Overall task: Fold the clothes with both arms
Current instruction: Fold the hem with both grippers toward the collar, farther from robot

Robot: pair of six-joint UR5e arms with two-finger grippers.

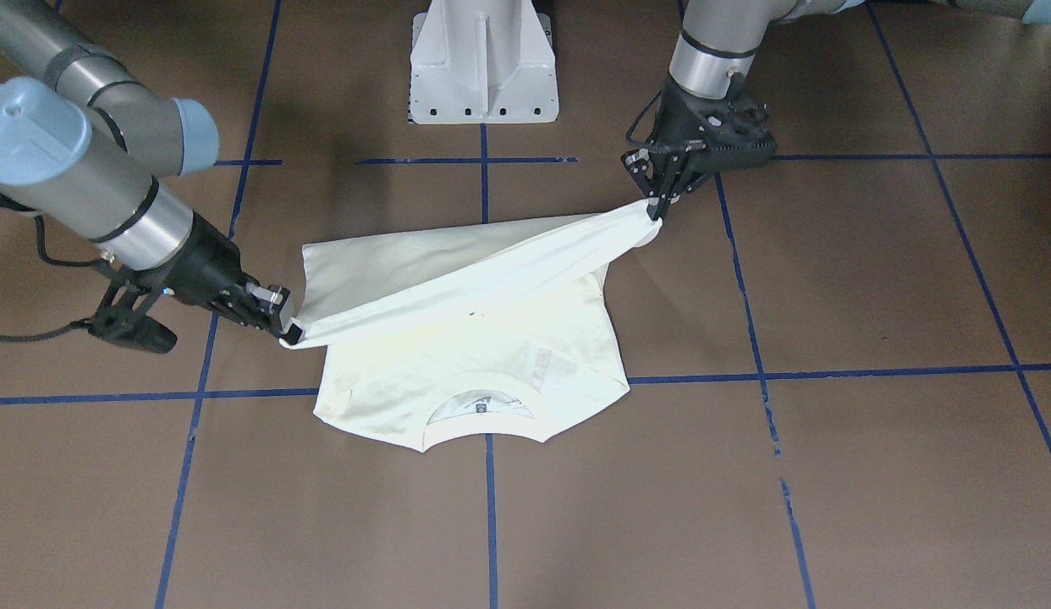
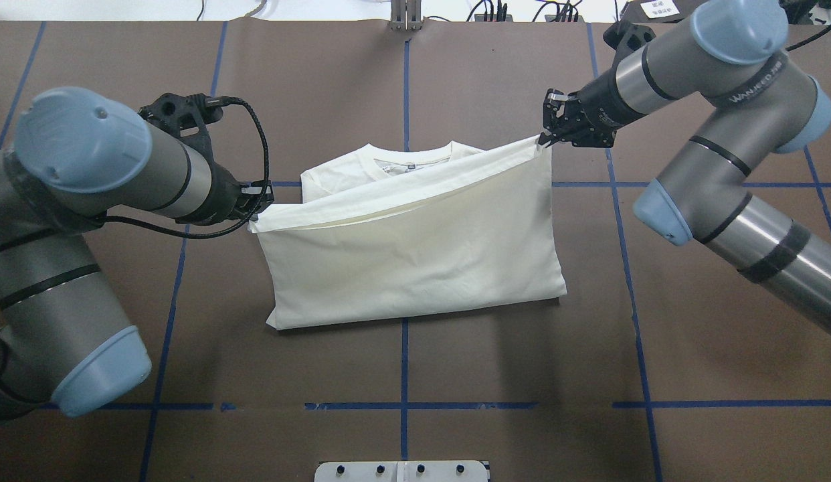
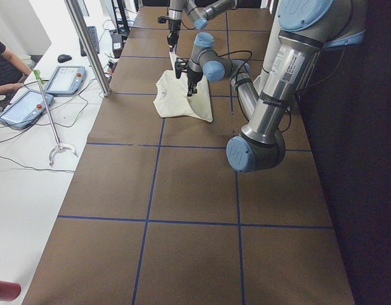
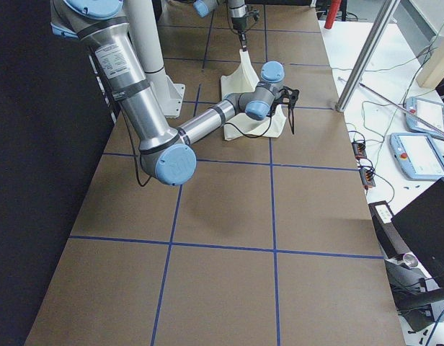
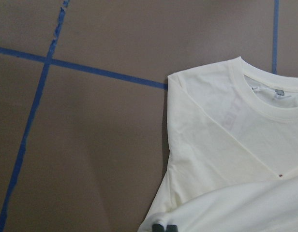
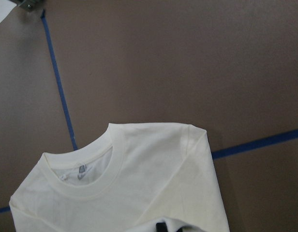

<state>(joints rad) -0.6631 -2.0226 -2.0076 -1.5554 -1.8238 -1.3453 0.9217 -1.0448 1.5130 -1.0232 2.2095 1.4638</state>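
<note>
A cream-white shirt (image 2: pixel 415 254) lies at the middle of a brown worktop (image 2: pixel 656 348) marked into squares by blue tape lines (image 2: pixel 404 87). The side facing up is plain, and the collar (image 1: pixel 483 404) points away from the robot.

The shirt's hem edge is raised off the worktop and stretched taut between two black pincers, one at each hem corner. The left pincer (image 2: pixel 258 199) is clamped on the corner at the shirt's left side, nearer the robot. The right pincer (image 2: pixel 544 138) is clamped on the opposite corner, farther out and about level with the collar. The raised edge therefore runs on a slant across the body of the shirt.

The folded edge nearest the robot rests flat on the worktop. Beyond the raised flap, the shoulders and collar also lie flat.

Brown worktop surface shows on every side of the shirt. There is a broad band beyond the collar and wide stretches to either side, past each arm. A white pedestal base (image 1: pixel 483 63) stands on the robot's side, well apart from the folded edge.
</note>
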